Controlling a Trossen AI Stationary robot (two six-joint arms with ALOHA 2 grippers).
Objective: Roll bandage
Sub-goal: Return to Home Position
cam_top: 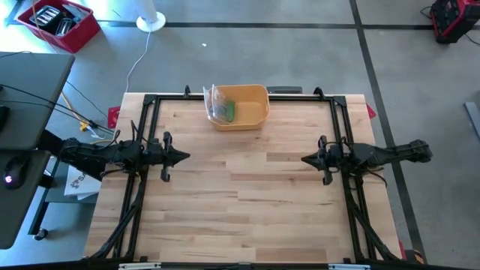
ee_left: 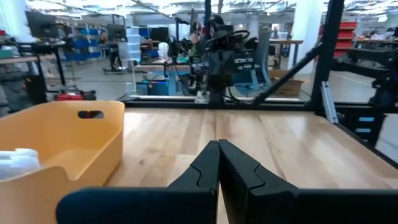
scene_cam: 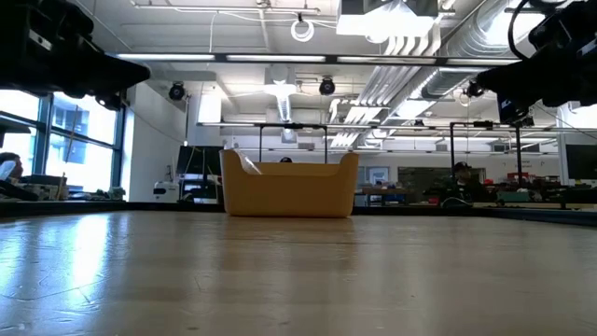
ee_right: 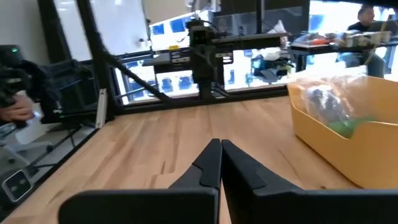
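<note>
Rolled green bandage [cam_top: 229,112] inside a transparent zip bag [cam_top: 217,103], lying in the left half of a yellow plastic bin [cam_top: 260,114]. The bin stands at the far edge of the pale wooden table [cam_top: 240,202], about midway between left and right. The bag's top rises above the bin's left rim.

Left gripper [cam_top: 186,157]: held above the table's left side, nearer than the bin and well apart from it. Its two dark fingers are pressed together with nothing between them.

Right gripper [cam_top: 304,159]: the mirror position on the right side, fingers likewise together and empty. The two grippers point toward the table's middle, facing each other.

A black metal frame [cam_top: 172,96] borders the table. On the floor beyond the far left corner sits a red crate [cam_top: 82,34] holding dark items.
</note>
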